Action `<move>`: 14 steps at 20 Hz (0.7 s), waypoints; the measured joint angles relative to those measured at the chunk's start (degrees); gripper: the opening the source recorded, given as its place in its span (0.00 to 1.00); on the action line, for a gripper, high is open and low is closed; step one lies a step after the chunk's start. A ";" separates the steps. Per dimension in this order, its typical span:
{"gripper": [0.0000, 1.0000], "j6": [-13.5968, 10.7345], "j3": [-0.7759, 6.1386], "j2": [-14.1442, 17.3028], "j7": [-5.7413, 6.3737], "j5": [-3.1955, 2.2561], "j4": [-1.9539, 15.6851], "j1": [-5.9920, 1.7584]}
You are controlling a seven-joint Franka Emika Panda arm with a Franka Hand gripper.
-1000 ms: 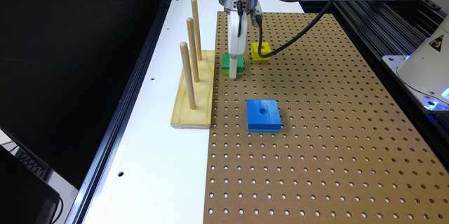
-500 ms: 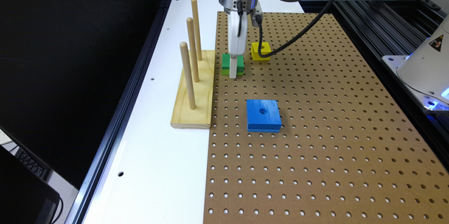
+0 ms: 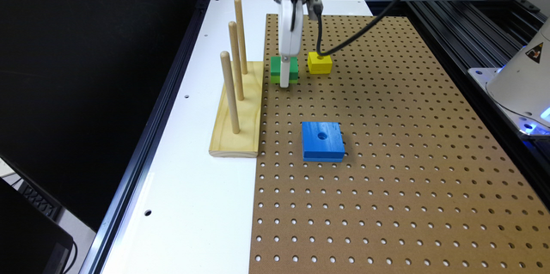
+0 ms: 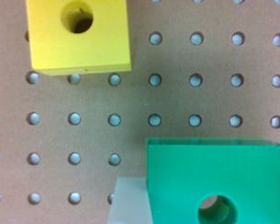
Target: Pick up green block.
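- The gripper point(image 3: 285, 77) is a little above the board, and the green block point(image 3: 284, 69) sits right behind its white finger in the exterior view, held over the brown pegboard point(image 3: 386, 171) just beside the wooden peg stand point(image 3: 239, 111).
- From the wrist camera, the green block point(image 4: 214, 182) has one pale fingertip point(image 4: 129, 201) pressed flush against its side edge; the grip is closed on the block.
- The wrist view gives the block's round centre hole and a darker green side face peeking along one edge; the exterior view shows a yellow-green band underneath.
- The yellow block point(image 3: 319, 63) lies just beside the green one toward the exterior view's right, apart from it; the wrist camera shows bare board between them point(image 4: 79, 35).
- The exterior view adds the blue block point(image 3: 322, 141), well apart, nearer the camera.
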 joint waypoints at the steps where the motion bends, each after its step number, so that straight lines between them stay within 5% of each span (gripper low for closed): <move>1: 0.00 -0.37 0.00 -0.29 0.00 0.00 -0.02 0.00; 9: 0.00 -0.78 0.00 -1.10 0.00 0.00 -0.14 0.00; 14: 0.00 -6.24 0.02 -6.65 0.00 0.02 -0.15 0.00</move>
